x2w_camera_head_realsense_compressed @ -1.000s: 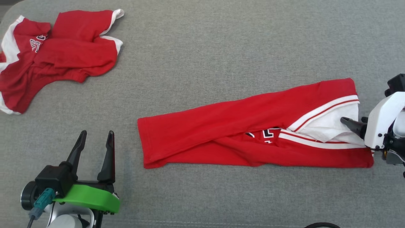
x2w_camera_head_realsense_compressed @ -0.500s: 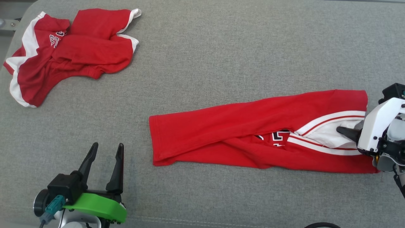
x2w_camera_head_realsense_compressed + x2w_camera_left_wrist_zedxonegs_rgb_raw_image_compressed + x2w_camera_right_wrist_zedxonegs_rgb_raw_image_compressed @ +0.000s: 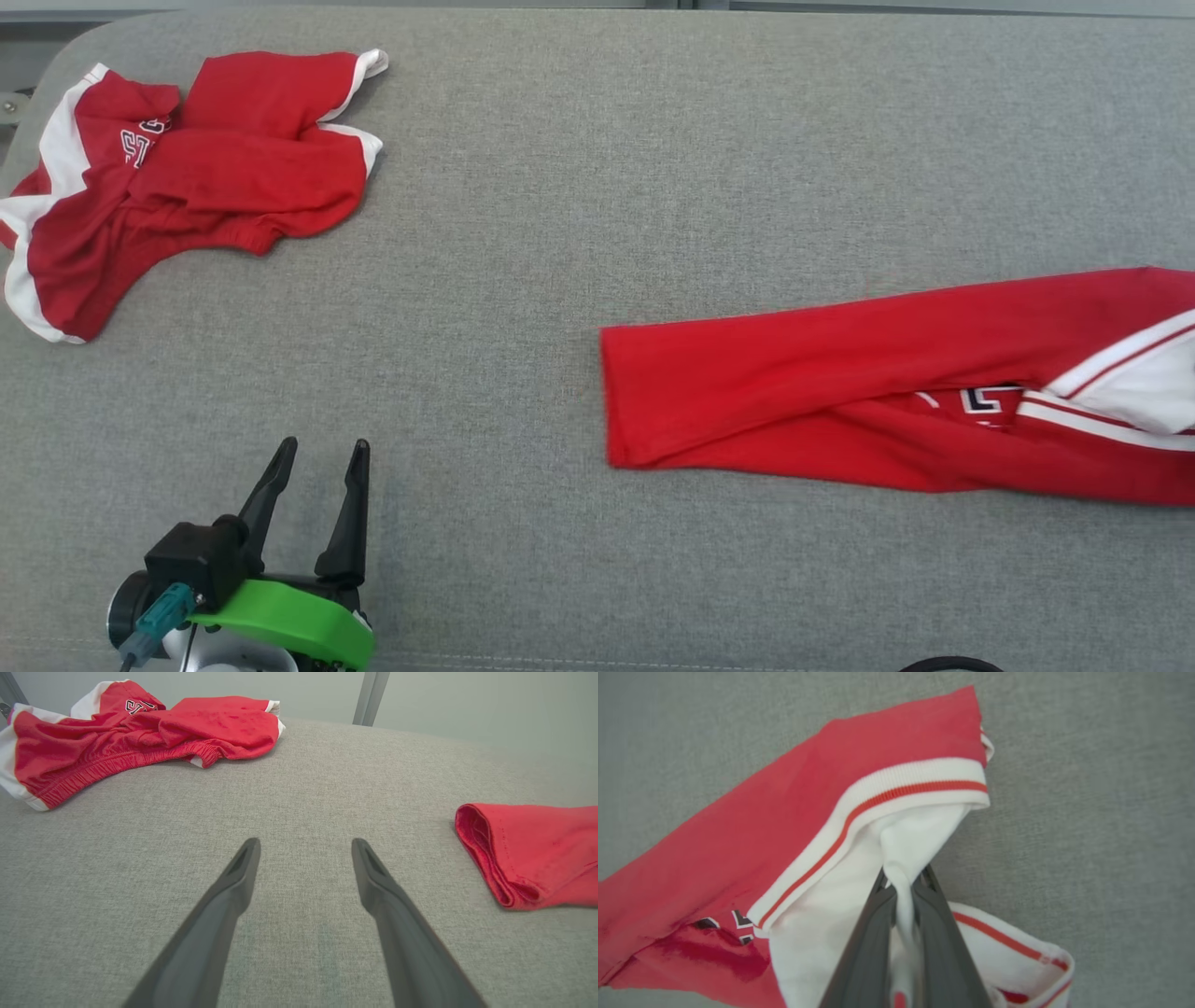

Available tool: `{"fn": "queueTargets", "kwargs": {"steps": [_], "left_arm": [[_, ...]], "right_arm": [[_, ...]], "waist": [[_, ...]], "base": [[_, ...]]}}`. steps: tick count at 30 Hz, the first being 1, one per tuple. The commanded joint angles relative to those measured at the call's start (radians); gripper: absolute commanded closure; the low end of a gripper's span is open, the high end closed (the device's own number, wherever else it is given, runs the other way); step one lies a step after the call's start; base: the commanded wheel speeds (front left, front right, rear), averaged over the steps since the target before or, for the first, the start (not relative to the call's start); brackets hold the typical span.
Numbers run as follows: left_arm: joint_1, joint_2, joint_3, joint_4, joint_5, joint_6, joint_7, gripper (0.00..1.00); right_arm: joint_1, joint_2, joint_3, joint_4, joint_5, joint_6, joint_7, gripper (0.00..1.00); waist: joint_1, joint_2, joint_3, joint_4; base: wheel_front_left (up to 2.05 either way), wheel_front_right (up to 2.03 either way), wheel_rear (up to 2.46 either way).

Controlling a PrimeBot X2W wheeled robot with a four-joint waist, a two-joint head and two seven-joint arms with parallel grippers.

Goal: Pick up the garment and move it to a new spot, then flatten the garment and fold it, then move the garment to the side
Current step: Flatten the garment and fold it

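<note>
**Location.** The garment [image 3: 840, 392], a red jersey with white trim, lies as a long narrow strip on the right half of the grey fabric surface [image 3: 597, 187] and runs off the right edge of the head view. Its folded end [image 3: 481, 858] faces the robot's left side. A second garment [image 3: 187, 177] lies bunched at the far left corner, well apart.

**Gripper state.** The right gripper [image 3: 903, 877] is closed on the garment. Its 2 fingers pinch a raised ridge of the white panel [image 3: 920, 830], just beside the striped rib band [image 3: 896, 781]. The left gripper [image 3: 323, 445] has its fingers spread and holds nothing. It sits over bare surface, apart from the folded end.

**Handling.** The cloth appears light, thin and fully limp, with no stiffness to hold a shape.
- With 1 pinch at 1 end, the rest of the strip will probably trail along the surface.
- The woven surface likely adds drag, so the stacked layers may slide apart.
- The knit looks neither slippery nor fragile, but a hard pull on a thin ridge could stretch it.

**Hold points.** The rib band looks thicker and should give the firmer grip. The folded end is the likely 2nd hold, and all layers there should be taken together.
</note>
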Motion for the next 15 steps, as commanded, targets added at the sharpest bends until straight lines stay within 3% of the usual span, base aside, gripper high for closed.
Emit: {"fn": "queueTargets", "kwargs": {"steps": [1, 8, 15], "left_arm": [[0.019, -0.002, 0.005, 0.004, 0.008, -0.008, -0.002, 0.0], [0.016, -0.019, 0.001, 0.005, 0.011, -0.017, -0.003, 0.0], [0.032, -0.059, 0.03, 0.001, 0.021, -0.019, -0.002, 0.0]], "right_arm": [[0.024, -0.028, -0.052, 0.005, -0.025, -0.002, -0.003, 1.0], [0.046, -0.031, -0.16, -0.116, -0.035, -0.001, 0.042, 1.0], [0.062, 0.001, -0.021, -0.443, 0.065, -0.001, 0.147, 1.0]], "waist": [[0.0, 0.0, -0.007, -0.007], [0.0, 0.0, -0.012, -0.031], [0.0, 0.0, -0.021, -0.089]], "base": [[0.0, 0.0, 0.0], [0.0, 0.0, 0.0], [0.0, 0.0, 0.0]]}}
